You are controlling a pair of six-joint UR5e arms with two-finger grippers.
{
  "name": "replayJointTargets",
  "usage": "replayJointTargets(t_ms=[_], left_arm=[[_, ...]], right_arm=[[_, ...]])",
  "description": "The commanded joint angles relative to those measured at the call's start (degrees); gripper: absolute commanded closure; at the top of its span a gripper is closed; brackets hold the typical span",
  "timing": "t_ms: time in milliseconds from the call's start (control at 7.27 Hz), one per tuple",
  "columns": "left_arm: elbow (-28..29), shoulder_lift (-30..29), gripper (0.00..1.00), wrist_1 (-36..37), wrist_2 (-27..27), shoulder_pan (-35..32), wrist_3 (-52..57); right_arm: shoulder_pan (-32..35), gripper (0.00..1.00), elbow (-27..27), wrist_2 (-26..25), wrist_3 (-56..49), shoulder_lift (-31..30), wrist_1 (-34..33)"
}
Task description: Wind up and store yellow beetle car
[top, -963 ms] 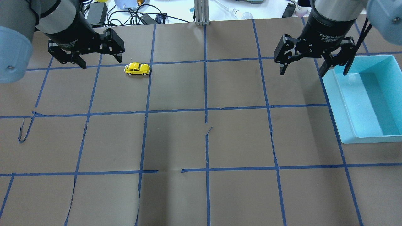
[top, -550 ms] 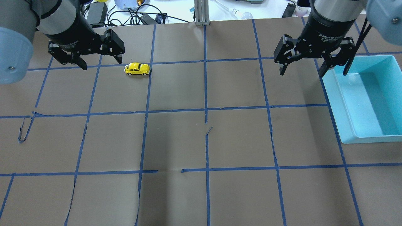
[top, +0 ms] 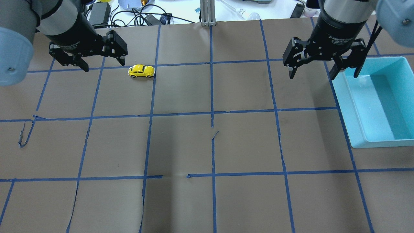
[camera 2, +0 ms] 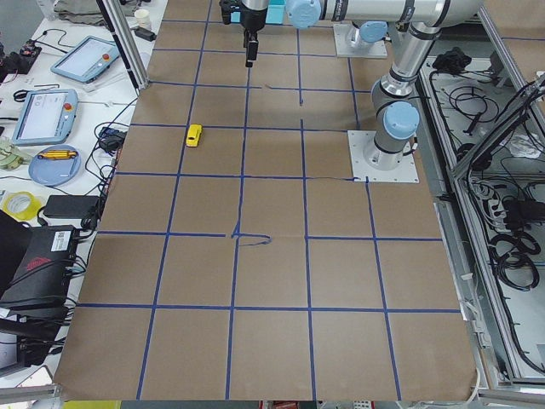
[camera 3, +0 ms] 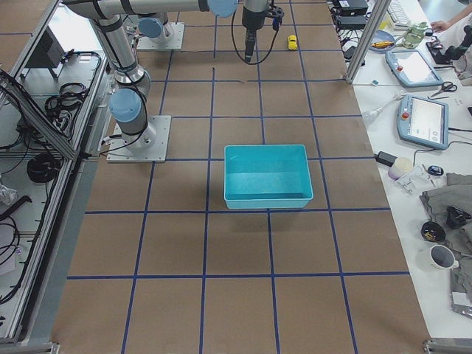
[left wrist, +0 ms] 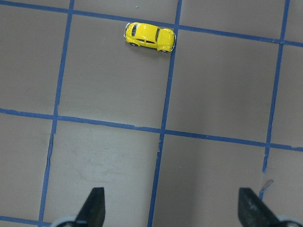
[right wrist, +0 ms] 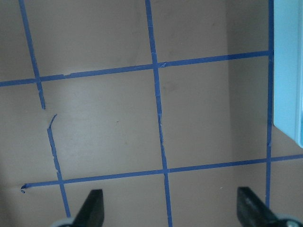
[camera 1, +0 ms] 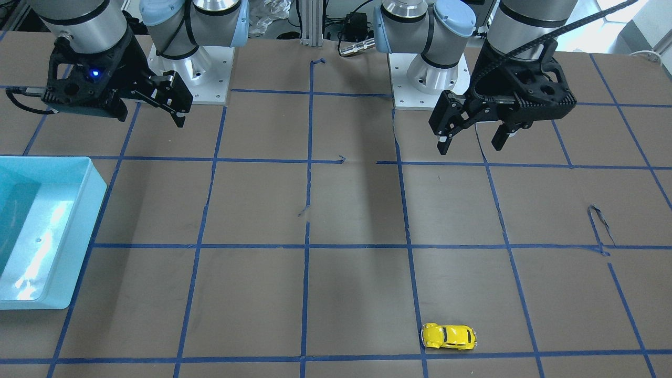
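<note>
The yellow beetle car point(top: 141, 71) stands on its wheels on the brown table, on the robot's left side at the far part of the table. It also shows in the front view point(camera 1: 449, 336) and in the left wrist view point(left wrist: 150, 37). My left gripper point(top: 104, 64) is open and empty, raised above the table, just left of the car and nearer the robot, apart from it. My right gripper point(top: 311, 75) is open and empty, raised beside the left rim of the light blue bin point(top: 355, 106).
The table is covered in brown paper with a blue tape grid point(top: 212, 113), torn in spots. The bin stands at the right edge and is empty inside point(camera 3: 265, 199). Cables and devices point(top: 136, 14) lie beyond the table's far edge.
The right wrist has not shifted. The car and the left gripper stay where they were, and both grippers stay open.
</note>
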Motion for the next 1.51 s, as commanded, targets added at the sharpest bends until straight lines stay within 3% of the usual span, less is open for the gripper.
replayJointTargets(t_ms=[0,413,688,1101,1376], left_arm=[[0.0,-0.1,0.0,0.0,0.0,0.0,0.1],[0.0,-0.1,0.0,0.0,0.0,0.0,1.7],[0.7,-1.5,0.0,0.1,0.1,0.2,8.8],[1.0,-8.7,0.0,4.2,0.2,0.3,21.2],[1.1,-15.4,0.0,9.4,0.3,1.2,35.0]], right_arm=[[0.0,0.0,0.1,-0.1,0.2,0.0,0.1],[0.0,0.0,0.0,0.0,0.1,0.0,0.0],[0.0,0.0,0.0,0.0,0.0,0.0,0.0],[0.0,0.0,0.1,-0.1,-0.2,0.0,0.2],[0.0,0.0,0.1,-0.1,-0.3,0.1,0.3]])
